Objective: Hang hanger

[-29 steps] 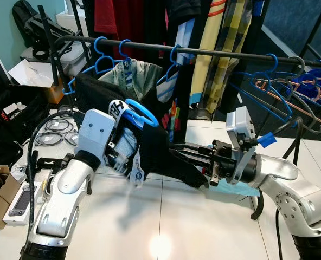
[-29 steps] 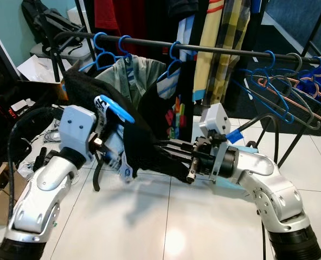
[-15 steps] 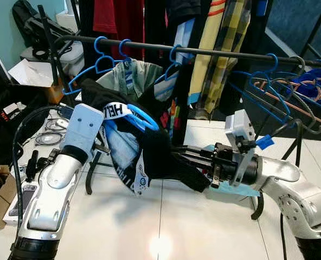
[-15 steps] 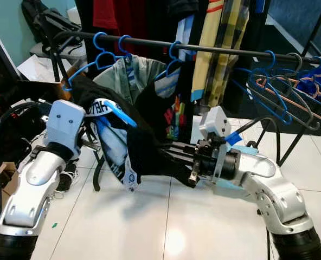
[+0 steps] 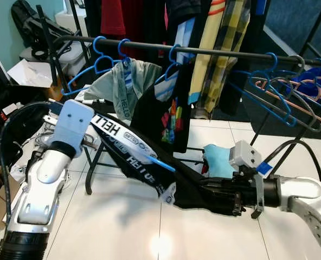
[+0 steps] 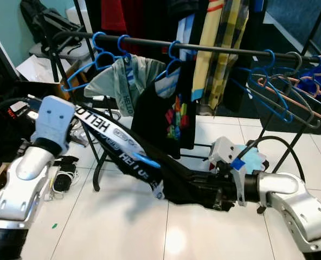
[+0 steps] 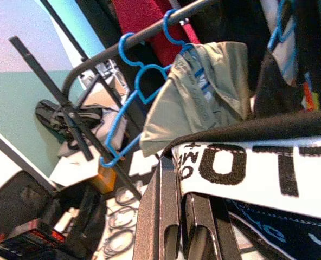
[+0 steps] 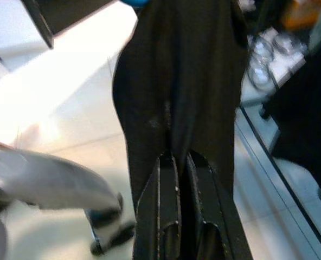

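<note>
garment [image 5: 144, 162] now stretched taut between tools

You have bright, even overhead light; glare spots shine on the near white floor tiles [image 5: 159, 245]. The right wrist view is soft and blurred.

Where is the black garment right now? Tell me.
The black garment is stretched between the left hand and the right hand, low in front of the rack.

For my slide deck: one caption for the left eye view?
Both grippers, left and right, stretch a black garment on a blue hanger below the clothes rail.
</note>
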Controlling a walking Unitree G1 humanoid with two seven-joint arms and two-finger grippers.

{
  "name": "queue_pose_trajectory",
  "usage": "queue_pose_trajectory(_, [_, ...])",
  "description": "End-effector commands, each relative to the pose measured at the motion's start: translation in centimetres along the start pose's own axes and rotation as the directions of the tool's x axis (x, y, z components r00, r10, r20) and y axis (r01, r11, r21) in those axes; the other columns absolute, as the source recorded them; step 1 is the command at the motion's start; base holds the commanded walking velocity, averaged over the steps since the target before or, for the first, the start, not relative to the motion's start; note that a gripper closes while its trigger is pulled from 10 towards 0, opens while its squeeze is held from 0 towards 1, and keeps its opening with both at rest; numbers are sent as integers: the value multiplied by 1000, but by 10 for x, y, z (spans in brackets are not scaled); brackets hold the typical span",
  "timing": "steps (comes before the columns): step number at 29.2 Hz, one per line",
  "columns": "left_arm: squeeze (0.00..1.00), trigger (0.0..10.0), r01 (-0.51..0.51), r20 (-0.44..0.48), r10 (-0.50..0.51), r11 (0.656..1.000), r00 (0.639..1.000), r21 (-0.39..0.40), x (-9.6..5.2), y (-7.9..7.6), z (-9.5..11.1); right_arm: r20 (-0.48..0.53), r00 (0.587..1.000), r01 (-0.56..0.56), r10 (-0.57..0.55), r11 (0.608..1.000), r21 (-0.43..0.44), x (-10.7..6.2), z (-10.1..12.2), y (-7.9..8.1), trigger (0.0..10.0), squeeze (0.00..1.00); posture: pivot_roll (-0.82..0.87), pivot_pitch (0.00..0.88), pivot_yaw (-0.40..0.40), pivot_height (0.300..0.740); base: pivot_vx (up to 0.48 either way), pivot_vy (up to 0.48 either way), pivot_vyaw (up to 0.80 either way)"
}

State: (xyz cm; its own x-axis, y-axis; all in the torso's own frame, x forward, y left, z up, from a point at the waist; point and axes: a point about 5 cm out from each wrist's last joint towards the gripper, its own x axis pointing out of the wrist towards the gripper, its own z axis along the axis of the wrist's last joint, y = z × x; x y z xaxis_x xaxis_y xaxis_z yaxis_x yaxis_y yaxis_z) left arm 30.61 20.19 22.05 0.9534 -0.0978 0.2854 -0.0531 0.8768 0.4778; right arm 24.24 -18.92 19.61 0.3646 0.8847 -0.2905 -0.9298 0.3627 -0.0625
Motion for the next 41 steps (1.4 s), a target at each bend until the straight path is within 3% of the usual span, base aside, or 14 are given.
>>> queue_pose_trajectory(1, [0,0,-17,-3,17,999,1000,30,0,6,-2,44,999,-24,25,1000,-15,-2,10,4,0,0,-57,74,22,740,0,0,0])
queue_pose_trajectory(3, [0,0,7,-14,-6,999,1000,46,1,2,-4,162,983,-81,82,997,-13,-6,28,11,0,0,-56,76,27,740,0,0,0])
queue_pose_trajectory(5, [0,0,15,-19,-14,999,1000,52,1,1,-6,189,976,-105,106,994,-15,-8,32,14,0,0,-56,76,27,740,0,0,0])
queue_pose_trajectory(10, [0,0,22,-24,-21,998,999,55,0,-1,-7,209,971,-119,120,993,-18,-9,36,16,0,0,-58,76,28,740,0,0,0])
queue_pose_trajectory(11, [0,784,36,-30,-35,998,999,53,0,-4,-8,220,967,-124,128,992,-31,-10,38,16,0,0,-61,77,30,740,0,0,0])
queue_pose_trajectory(18, [0,1098,55,-34,-53,997,998,49,1,-8,-9,231,965,-114,121,992,-44,-10,40,15,0,0,-59,76,31,740,0,0,0])
queue_pose_trajectory(20, [0,2588,107,-50,-105,994,993,37,-1,-19,-13,282,951,-114,125,992,-56,-10,47,14,0,0,-55,76,33,740,0,0,0])
queue_pose_trajectory(23, [0,2902,129,-57,-127,991,990,30,-1,-23,-15,317,940,-110,123,992,-59,-10,50,14,0,0,-54,76,33,740,0,0,0])
queue_pose_trajectory(24, [0,3765,153,-74,-152,988,986,19,-3,-27,-18,373,920,-109,122,992,-57,-12,57,13,0,0,-54,77,33,740,0,0,0])
queue_pose_trajectory(27, [0,4627,197,-106,-197,980,975,-7,-6,-36,-25,460,882,-83,99,995,-55,-18,67,10,0,0,-57,77,33,740,0,0,0])
queue_pose_trajectory(31, [0,4941,221,-147,-223,975,964,-27,-10,-44,-33,460,885,-69,73,997,-25,-20,63,8,0,0,-59,78,32,740,0,0,0])
queue_pose_trajectory(38, [0,5255,206,-144,-208,978,968,-27,-9,-39,-34,411,912,-16,14,1000,1,-18,54,2,0,0,-57,81,32,740,0,0,0])
queue_pose_trajectory(39, [0,4706,211,-147,-212,977,966,-23,-10,-38,-35,408,913,-12,7,1000,9,-18,54,1,0,0,-54,81,33,740,0,0,0])
queue_pose_trajectory(41, [0,4588,211,-149,-212,977,966,-20,-10,-38,-35,365,931,-2,-5,1000,19,-17,49,0,0,0,-54,82,33,740,0,0,0])
